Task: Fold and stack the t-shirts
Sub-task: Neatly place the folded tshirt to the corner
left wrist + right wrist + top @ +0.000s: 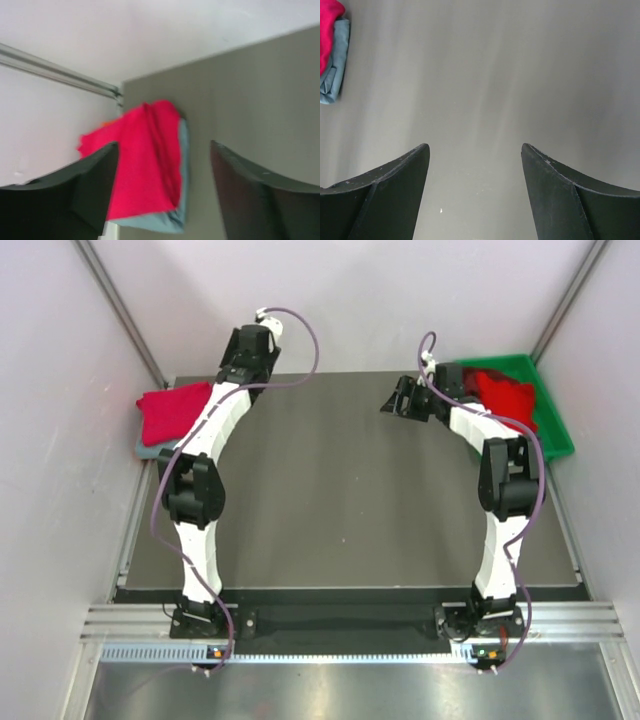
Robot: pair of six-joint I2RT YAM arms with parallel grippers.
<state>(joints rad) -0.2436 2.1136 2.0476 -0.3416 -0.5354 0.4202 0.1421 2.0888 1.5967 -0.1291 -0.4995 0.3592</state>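
**Stack, far left edge of the table [330,500].** One folded red t-shirt [173,410] lies on a folded grey-blue t-shirt [335,65], whose edge shows past the red one. Judged done: two items folded and stacked.

**Remaining.** Crumpled red t-shirts [503,395] sit unfolded in the green bin [553,430] at the far right corner. Judged to be the work left.

**Left gripper [162,150].** Fingers spread wide with nothing between them, apart from the stack and facing it.

**Right gripper [474,147].** Fingers spread wide and empty, over bare table beside the bin.

**Not determinable.**
- The number of shirts in the bin, which the right arm partly screens.
- Whether further layers lie under the grey-blue one.
- Fine detail in the left wrist view, which is blurred.
- The left fingertips in the overhead view, where they are hard to pick out.
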